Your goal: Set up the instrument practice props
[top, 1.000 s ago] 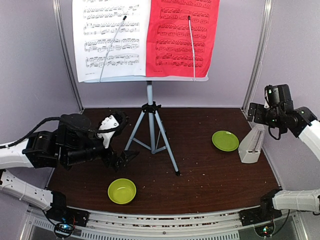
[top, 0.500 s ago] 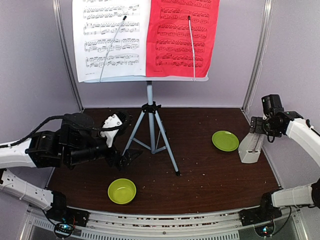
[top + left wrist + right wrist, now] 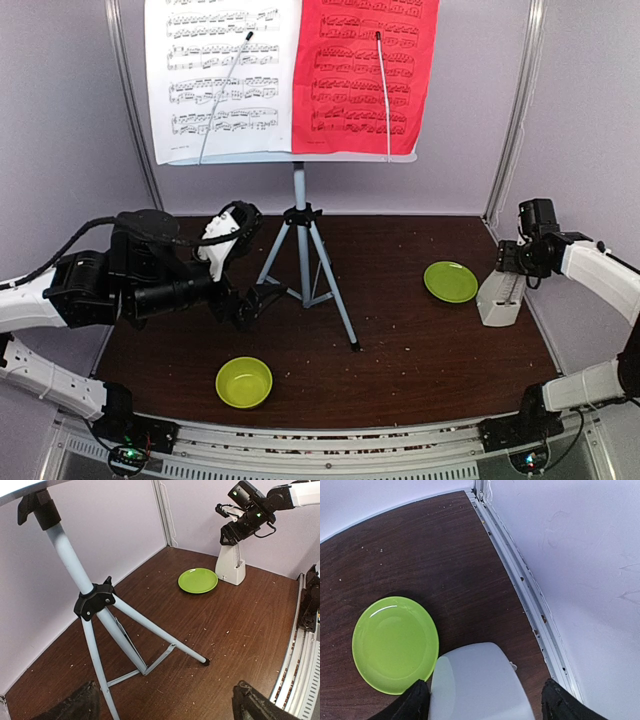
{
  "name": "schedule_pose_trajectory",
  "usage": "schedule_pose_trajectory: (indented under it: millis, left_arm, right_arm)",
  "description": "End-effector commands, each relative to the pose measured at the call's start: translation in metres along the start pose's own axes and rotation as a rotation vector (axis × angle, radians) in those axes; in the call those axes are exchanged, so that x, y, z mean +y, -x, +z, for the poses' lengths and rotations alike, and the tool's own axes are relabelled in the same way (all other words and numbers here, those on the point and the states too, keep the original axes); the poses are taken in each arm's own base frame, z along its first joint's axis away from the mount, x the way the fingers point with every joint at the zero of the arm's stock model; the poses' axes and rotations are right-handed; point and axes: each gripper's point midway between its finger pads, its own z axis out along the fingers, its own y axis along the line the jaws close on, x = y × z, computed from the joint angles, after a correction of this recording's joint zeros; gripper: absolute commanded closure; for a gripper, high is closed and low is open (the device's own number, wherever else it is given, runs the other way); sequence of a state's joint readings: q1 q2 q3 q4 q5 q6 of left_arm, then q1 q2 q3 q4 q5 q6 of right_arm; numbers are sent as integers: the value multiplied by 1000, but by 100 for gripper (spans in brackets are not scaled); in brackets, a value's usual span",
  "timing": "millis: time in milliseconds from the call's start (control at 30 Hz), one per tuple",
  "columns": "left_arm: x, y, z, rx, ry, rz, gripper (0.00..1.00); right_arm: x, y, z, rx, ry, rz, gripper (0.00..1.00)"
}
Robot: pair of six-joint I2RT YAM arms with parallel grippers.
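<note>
The music stand (image 3: 298, 190) stands at the back centre on light blue tripod legs (image 3: 107, 625). It holds a white page (image 3: 222, 80) and a red page (image 3: 365, 75). My left gripper (image 3: 245, 305) is open and empty, raised beside the tripod's left legs; its fingertips (image 3: 70, 707) frame the tripod in the left wrist view. The cream metronome (image 3: 502, 293) stands upright at the right edge. My right gripper (image 3: 508, 265) is open just above it, its fingers (image 3: 412, 702) straddling the metronome's top (image 3: 480, 680) and starting to close on it.
A lime-green plate (image 3: 450, 281) lies just left of the metronome, also in the right wrist view (image 3: 395, 642). A lime-green bowl (image 3: 244, 382) sits at the front left. The enclosure's wall and rail (image 3: 530, 595) run close behind the metronome.
My right gripper has come down and inward from above the wall side to the metronome's top. My left arm has shifted slightly up and right towards the tripod.
</note>
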State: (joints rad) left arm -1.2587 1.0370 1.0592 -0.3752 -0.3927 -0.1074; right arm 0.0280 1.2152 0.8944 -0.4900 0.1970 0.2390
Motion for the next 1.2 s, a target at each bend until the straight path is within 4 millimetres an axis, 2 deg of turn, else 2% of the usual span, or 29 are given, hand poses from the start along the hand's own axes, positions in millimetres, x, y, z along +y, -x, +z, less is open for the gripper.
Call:
schedule_pose_trajectory:
  millis: [0,233,433,600,867,1167]
  left_arm:
    - [0,18,-4,-43,-4,10,6]
    - [1,13,-1,-36,6,14,6]
    - [-2,11,4,-37,4,17,7]
    - [-7,9,10,-24,-13,31,7]
    - [-21,-5,27,16,-53,55,7]
    - [-49,-32,51,54,-100,86,7]
  right_arm:
    - [7,-1,4,-16,46,21,28]
    - [2,6,-10,-56,46,15,48]
    - [1,19,-32,-117,74,19,53]
    - [8,28,-56,-156,155,37,62]
    - [48,23,-99,-170,428,31,77]
    - [109,-18,-170,-159,827,-68,84]
